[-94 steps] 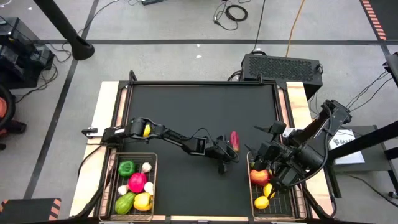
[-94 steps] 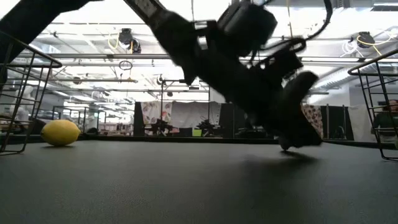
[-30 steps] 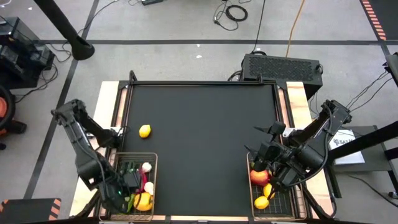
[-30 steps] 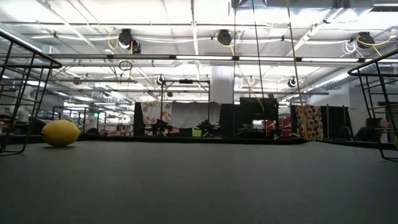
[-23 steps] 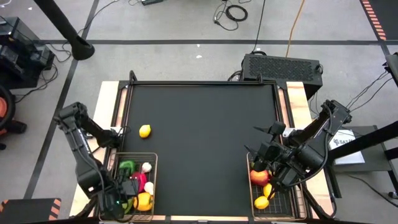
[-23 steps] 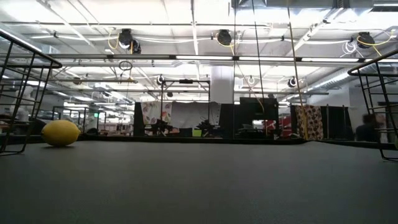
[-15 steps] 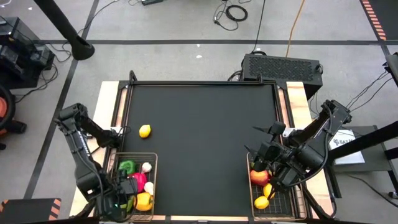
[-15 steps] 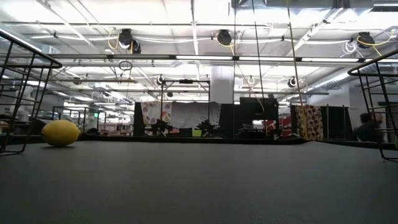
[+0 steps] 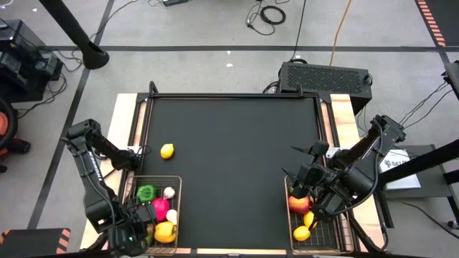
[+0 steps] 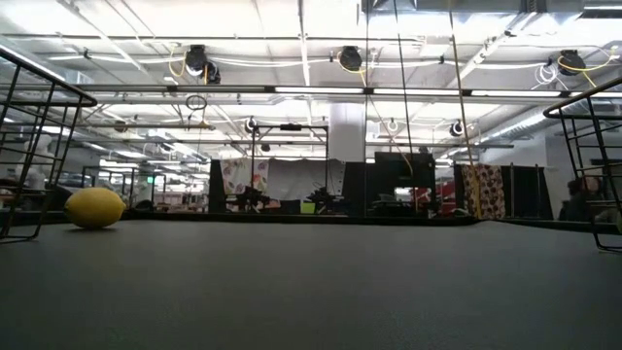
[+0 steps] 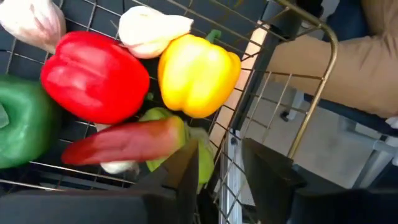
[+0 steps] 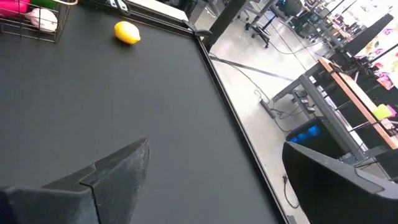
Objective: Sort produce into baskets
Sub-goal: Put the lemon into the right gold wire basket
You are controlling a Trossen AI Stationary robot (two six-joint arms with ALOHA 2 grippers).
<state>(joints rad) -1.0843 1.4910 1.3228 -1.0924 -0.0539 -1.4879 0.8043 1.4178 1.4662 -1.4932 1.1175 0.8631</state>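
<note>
Black tabletop (image 9: 229, 143) filled the high view, one lemon (image 9: 167, 150) loose beyond the left basket (image 9: 176, 179); the right gripper (image 9: 308, 188) waited over the right basket (image 9: 288, 209). At the left wrist, the left gripper (image 11: 217, 168) stood with jaws parted, a red chili (image 11: 121, 142) released atop peppers. Best retreat: straight up, clear of the rim.

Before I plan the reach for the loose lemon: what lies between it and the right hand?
Nothing: only bare black mat separates the lemon from the right hand, as the high view shows.
</note>
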